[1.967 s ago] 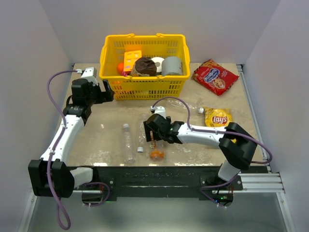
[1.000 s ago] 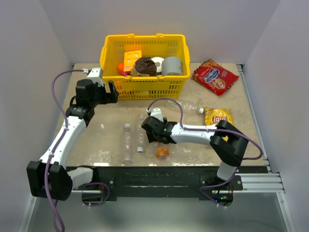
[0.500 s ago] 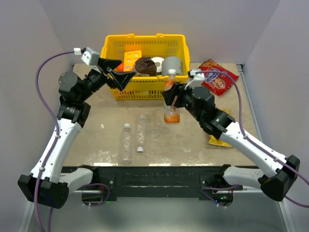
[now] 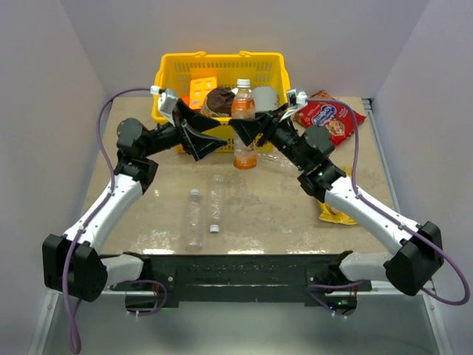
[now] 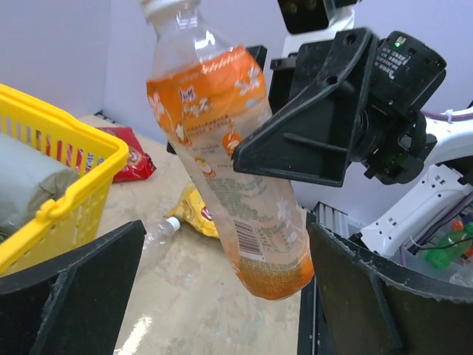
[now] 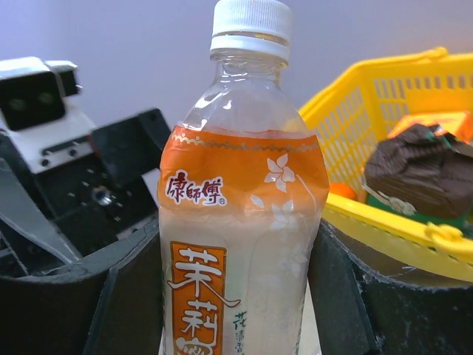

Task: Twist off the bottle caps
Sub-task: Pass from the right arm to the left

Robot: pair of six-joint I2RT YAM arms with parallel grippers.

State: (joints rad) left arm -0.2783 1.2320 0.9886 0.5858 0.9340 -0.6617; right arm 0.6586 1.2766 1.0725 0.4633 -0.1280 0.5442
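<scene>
Orange tea bottle (image 6: 244,222), white cap (image 6: 251,26) on, gripped upright by R fingers (image 6: 355,296); L fingers (image 5: 74,288) at its 9 o'clock, wide apart, empty.

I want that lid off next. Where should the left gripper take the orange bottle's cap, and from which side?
Probably the cap's side wall, from above: the orange bottle stands roughly upright in the right gripper, which clamps the label, leaving the top free. The open left gripper sits lower.

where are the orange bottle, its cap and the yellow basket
orange bottle (image 6: 244,222): right wrist view, on the orange label
cap (image 6: 251,28): right wrist view, on its white side
yellow basket (image 4: 222,57): top view, on the back rim
</scene>
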